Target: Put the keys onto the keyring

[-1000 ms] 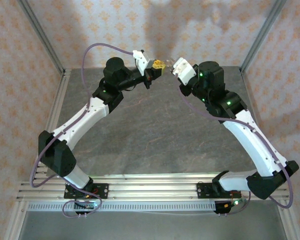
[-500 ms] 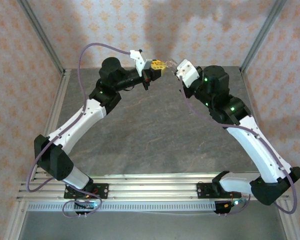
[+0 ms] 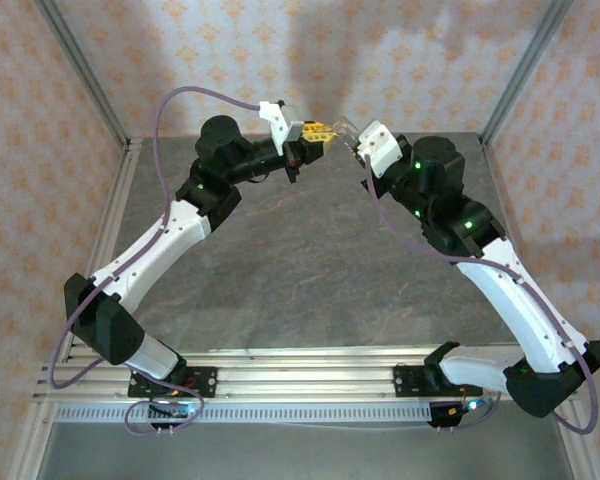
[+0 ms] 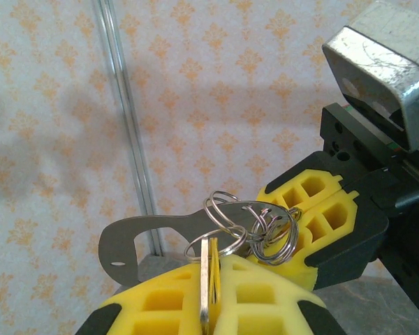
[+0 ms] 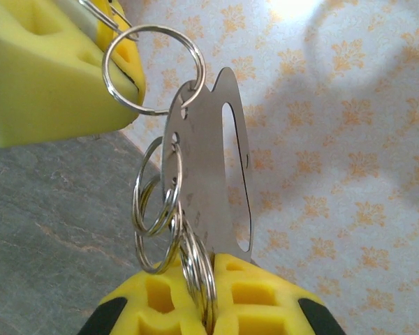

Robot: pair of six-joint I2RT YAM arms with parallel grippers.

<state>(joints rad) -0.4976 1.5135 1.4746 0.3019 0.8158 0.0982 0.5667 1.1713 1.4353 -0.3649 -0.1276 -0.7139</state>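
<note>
Left end effector [image 4: 209, 271] clamps thin steel strip edge-on; right end effector [image 5: 211, 273] clamps silver wire rings on a flat grey steel piece.

two tools [image 3: 318, 130] [image 3: 354, 140], one flat metal key [image 5: 206, 167], several rings [image 5: 173, 209].

Grey marbled table [image 3: 300, 270], floral patterned walls [image 3: 430, 55], aluminium rails [image 3: 300, 372]

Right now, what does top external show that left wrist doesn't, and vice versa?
Top external, not left wrist: the whole left arm and right arm, the base rail, purple cables. Left wrist, not top external: separate steel rings, a flat grey tag, a thin metal strip clamped edge-on between its fingers. Both: the left gripper and right gripper, shut, tips close together.
</note>
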